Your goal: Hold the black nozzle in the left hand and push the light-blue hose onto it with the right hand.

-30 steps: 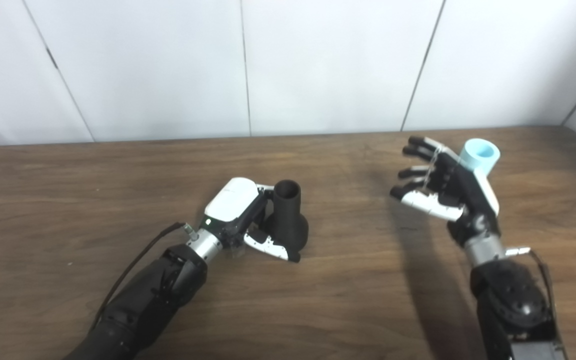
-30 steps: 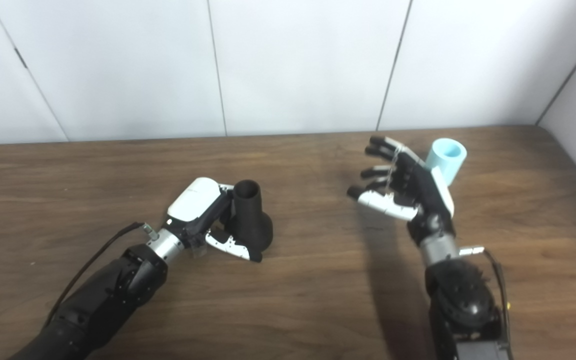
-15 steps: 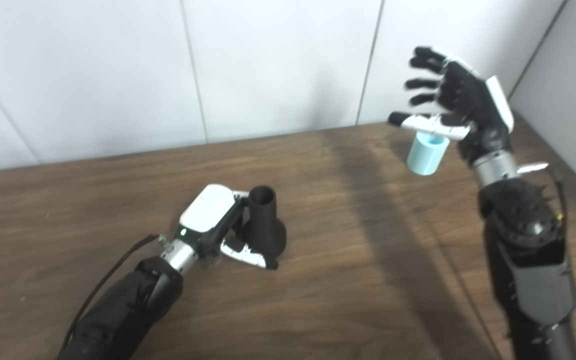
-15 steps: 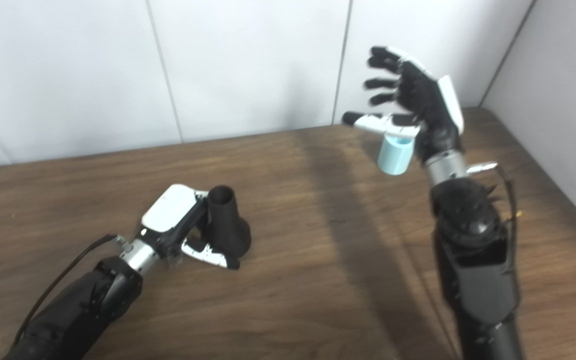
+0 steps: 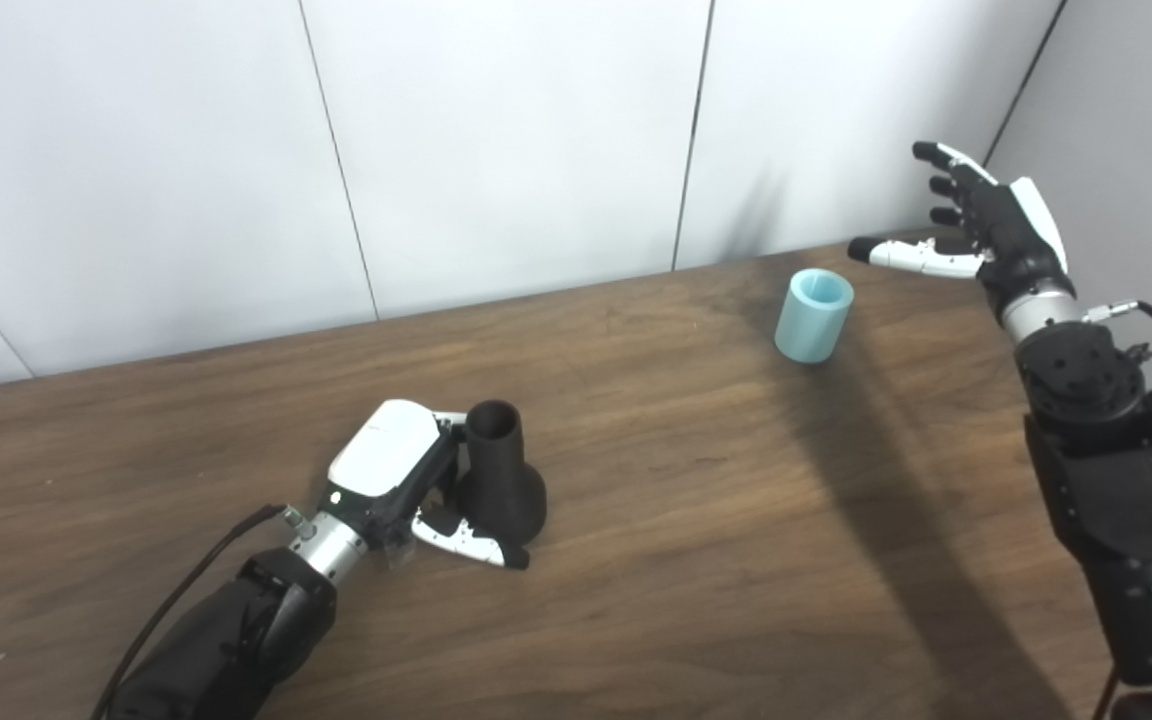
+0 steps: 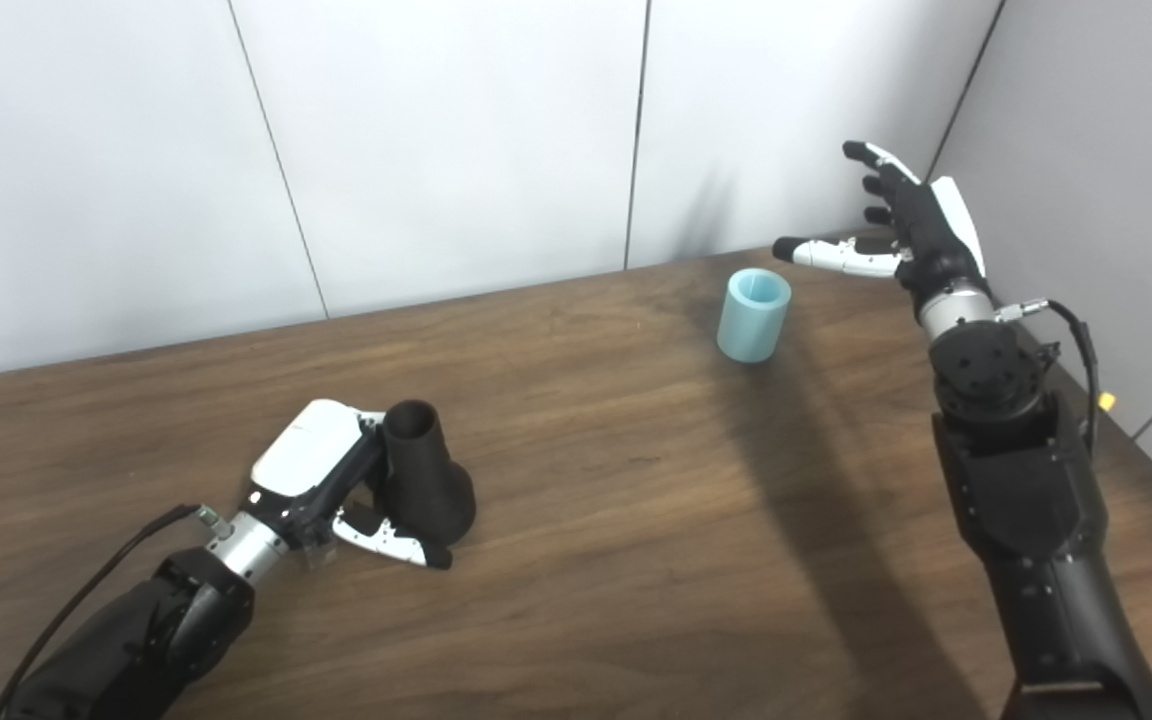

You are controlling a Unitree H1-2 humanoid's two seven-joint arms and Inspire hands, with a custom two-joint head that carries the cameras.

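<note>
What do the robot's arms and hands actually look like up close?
Both arms are bulky matte black shells ending in silver metal wrists. The left hand and right hand have white back panels, black-and-white fingers and white thumbs with black tips. A thin black cable trails by each wrist; a small green light glows on the left hand.

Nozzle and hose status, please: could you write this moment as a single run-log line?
left hand: shut on black nozzle, upright on table | right hand: open, raised | light-blue hose: upright on table, unheld

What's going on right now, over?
Left hand shut on black nozzle. Right hand open, raised. Light-blue hose upright on table, untouched. Nothing between.
</note>
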